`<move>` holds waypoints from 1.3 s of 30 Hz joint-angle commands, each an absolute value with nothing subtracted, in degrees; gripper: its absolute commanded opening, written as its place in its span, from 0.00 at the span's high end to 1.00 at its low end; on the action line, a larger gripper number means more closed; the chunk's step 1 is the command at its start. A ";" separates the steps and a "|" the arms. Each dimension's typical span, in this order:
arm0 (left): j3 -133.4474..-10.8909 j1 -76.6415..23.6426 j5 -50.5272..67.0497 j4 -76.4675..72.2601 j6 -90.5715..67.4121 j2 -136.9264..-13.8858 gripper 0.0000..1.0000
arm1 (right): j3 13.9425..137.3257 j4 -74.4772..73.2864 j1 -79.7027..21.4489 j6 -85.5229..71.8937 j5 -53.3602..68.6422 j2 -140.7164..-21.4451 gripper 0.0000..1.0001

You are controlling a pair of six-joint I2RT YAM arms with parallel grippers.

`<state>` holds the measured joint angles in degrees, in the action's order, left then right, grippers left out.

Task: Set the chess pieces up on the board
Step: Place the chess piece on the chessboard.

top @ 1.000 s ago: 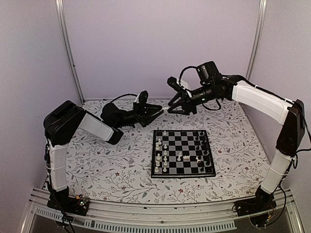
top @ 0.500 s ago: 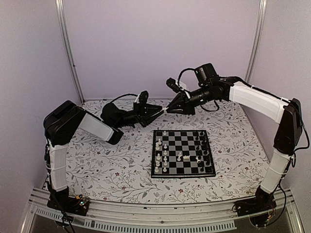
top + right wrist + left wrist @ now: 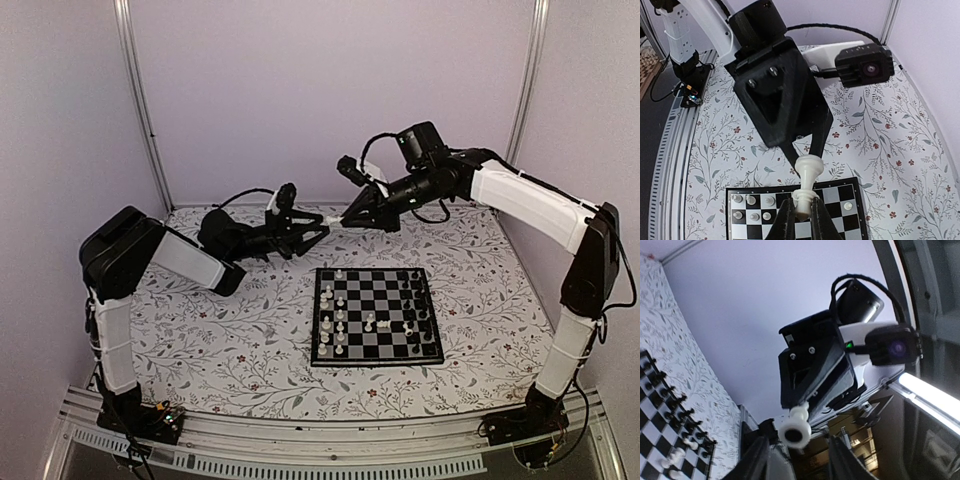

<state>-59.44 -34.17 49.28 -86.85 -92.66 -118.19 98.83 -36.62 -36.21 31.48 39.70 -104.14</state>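
Observation:
A white chess piece (image 3: 336,221) hangs in the air over the far side of the table, between both grippers. My right gripper (image 3: 801,207) is shut on its head end, with the piece (image 3: 809,186) sticking out toward the left gripper (image 3: 807,152). In the left wrist view the piece's round base (image 3: 796,429) sits between the fingers of my left gripper (image 3: 799,449), which stand apart from it, open. The board (image 3: 375,340) lies on the table below, with white chess pieces (image 3: 333,318) along its left columns and black ones (image 3: 416,298) along its right.
A few white pieces (image 3: 383,324) stand or lie near the board's middle. The floral table surface (image 3: 230,340) stretches around the board. Metal frame posts (image 3: 140,100) and pale walls enclose the cell; a rail runs along the near edge (image 3: 320,440).
The right gripper has closed on the white piece while the left gripper's fingers have spread off it. Both grippers have shifted slightly left.

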 commanded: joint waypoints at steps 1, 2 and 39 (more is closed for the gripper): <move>-57.72 -28.22 54.73 -78.54 -76.87 -107.34 0.47 | 106.99 -46.59 -35.93 37.51 32.19 -106.14 0.94; -58.04 -27.09 55.39 -70.65 -71.01 -104.75 0.46 | 108.36 -48.62 -36.13 38.65 30.70 -106.63 0.94; -60.63 -20.26 0.77 -3.87 -13.01 -81.30 0.05 | 125.45 -72.48 -48.94 49.27 15.19 -134.13 0.92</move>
